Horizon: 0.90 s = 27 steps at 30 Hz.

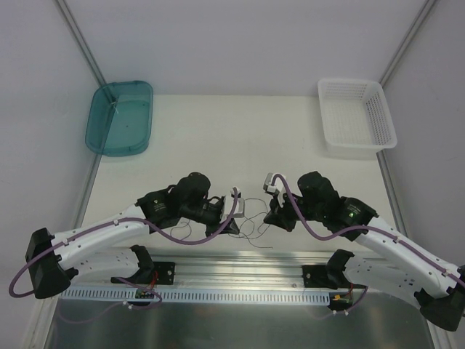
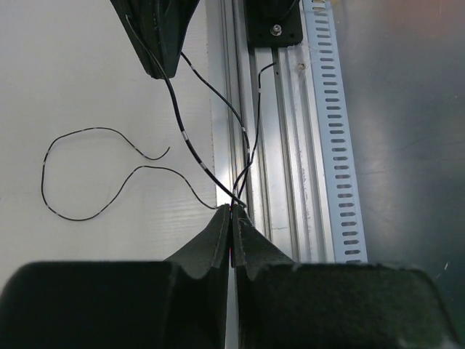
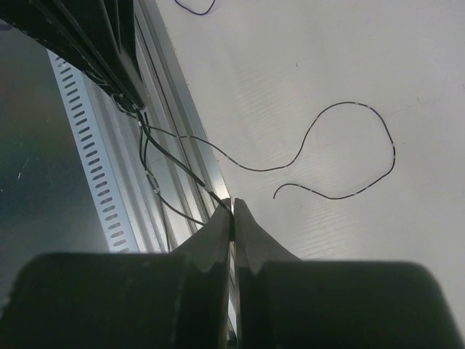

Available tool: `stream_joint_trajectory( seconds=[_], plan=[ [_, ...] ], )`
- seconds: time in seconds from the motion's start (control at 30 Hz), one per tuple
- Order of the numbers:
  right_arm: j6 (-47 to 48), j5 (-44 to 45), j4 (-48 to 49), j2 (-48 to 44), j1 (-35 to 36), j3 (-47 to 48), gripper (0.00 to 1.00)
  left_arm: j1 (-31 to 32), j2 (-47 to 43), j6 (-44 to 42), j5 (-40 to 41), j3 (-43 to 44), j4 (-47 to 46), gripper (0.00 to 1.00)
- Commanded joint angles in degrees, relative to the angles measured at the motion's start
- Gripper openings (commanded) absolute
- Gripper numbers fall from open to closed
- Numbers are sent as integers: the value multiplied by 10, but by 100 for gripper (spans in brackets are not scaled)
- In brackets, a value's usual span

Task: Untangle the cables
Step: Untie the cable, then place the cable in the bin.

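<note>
The white table (image 1: 218, 138) lies between pale walls (image 1: 240, 43). The left gripper (image 2: 232, 212) is pinched tight on the cables (image 2: 190, 145); the right gripper (image 3: 232, 209) clamps them opposite. The thin strands span the gap between both, above the metal rail (image 2: 283, 145) at the table's near edge, likely so that drawing apart opens the loops. No writing is readable.

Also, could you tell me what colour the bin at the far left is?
Translucent teal; the bin shows best in the top external view.
</note>
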<state>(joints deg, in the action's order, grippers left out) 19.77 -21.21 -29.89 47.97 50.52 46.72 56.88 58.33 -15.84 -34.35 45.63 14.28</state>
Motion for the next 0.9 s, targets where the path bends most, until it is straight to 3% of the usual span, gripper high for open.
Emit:
stream_joint_trajectory(
  seconds=[0.0,0.2,0.43,0.7,0.87],
  plan=[
    [10,4,7,-9,4,19,1,-5,5,-2,-19,21,-5,0],
    [-1,15,7,-34,3,3,1,-17,-13,27,43,5,-9,0],
    [-21,24,15,-67,4,-23,1,-82,-74,192,151,-51,-108,0],
    [-60,74,59,-83,8,-69,1,-100,-139,307,129,-114,-256,0],
    [-71,77,71,-97,13,-71,1,-103,-140,359,268,-114,-229,0]
  ],
)
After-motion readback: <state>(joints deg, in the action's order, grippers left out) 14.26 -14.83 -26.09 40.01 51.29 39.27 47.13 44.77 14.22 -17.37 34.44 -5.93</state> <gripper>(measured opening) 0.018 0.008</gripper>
